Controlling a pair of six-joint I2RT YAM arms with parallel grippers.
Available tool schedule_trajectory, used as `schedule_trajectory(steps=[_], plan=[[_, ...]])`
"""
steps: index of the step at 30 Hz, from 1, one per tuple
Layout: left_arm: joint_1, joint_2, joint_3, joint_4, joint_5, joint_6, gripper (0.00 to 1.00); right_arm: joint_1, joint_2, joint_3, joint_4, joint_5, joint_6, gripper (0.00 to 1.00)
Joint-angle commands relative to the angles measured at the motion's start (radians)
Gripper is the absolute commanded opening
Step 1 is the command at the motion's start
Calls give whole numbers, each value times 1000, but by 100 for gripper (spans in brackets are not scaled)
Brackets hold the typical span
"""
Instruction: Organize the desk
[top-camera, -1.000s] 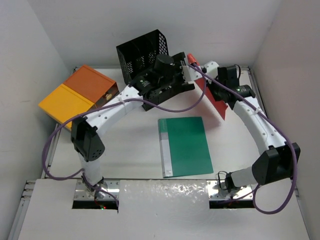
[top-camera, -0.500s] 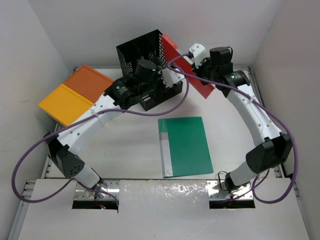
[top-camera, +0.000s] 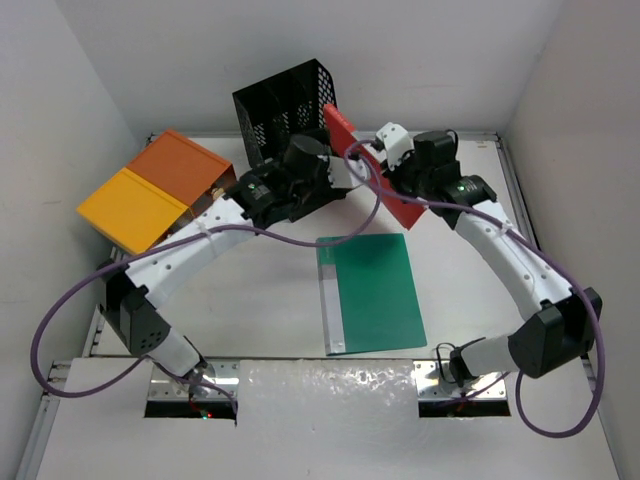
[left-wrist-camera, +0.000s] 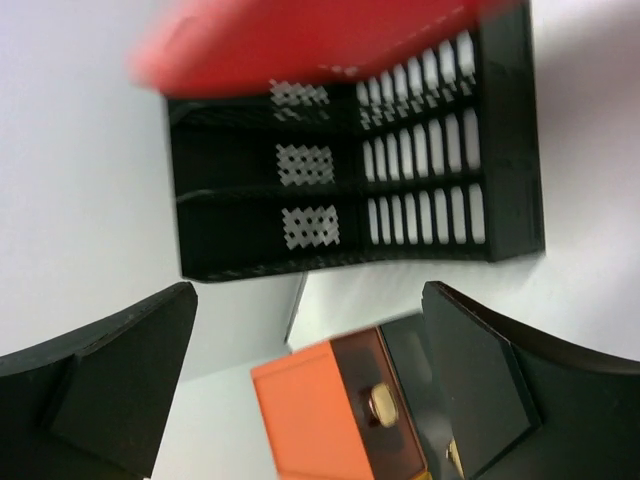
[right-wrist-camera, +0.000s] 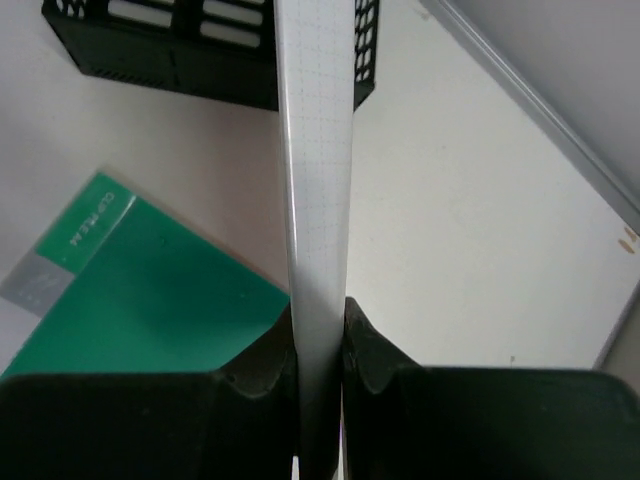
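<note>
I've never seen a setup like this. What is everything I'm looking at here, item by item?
desk: one, white, under everything.
file rack: one, black mesh, far end of the desk, near the middle.
drawer box: one, orange and yellow, far left corner.
green folder: one, green, lying flat in the middle of the desk.
red folder: one, red, held on edge above the desk beside the rack's right side.
cables: two, purple, looping along the arms.
arms: two, white with black joints, bolted at the near edge.
left gripper: one, black, open and empty, in front of the rack.
right gripper: one, black, shut on the red folder.
</note>
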Motion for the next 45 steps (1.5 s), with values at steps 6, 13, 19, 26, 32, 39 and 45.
schedule_trajectory(steps=[6,13,19,26,32,39,45], plan=[[-153,61,-19,88,-166,77,95,-20,-3,93,88,42,82,0],[-144,-2,13,-16,-123,-82,96,-113,14,176,104,54,126,0],[170,-204,-17,-110,95,-352,96,-176,-60,181,329,-153,163,0],[381,-405,-218,-141,250,-521,98,-175,-37,143,790,-362,324,0],[528,-538,-388,-115,335,-547,99,-176,131,130,1111,-348,405,0],[623,-613,-481,-84,256,-518,100,-176,350,156,1388,-390,534,0],[688,-575,-475,-83,248,-528,99,-176,500,251,1458,-422,571,0]])
